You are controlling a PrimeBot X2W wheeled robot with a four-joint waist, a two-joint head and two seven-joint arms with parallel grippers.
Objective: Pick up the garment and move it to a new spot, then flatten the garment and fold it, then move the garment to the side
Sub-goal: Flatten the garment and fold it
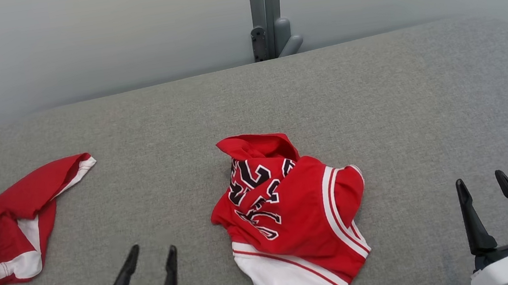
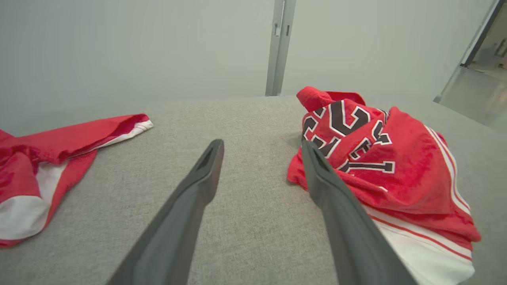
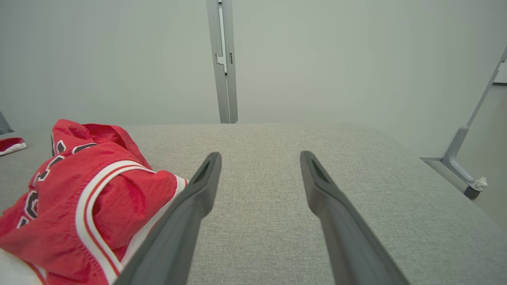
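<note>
Head view — crumpled red garment (image 1: 299, 205), grey woven pad (image 1: 402, 113)

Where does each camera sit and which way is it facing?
Head view: from the head, down onto grey table and lettered garment; left gripper, right gripper open below.
Left wrist view: along its own fingers, garment on the right.
Right wrist view: along its own fingers, garment on the left.
Wrist views share garment and wall post.

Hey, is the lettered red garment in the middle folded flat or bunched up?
Bunched up: the garment sits in a crumpled heap, its lettering creased.
</note>
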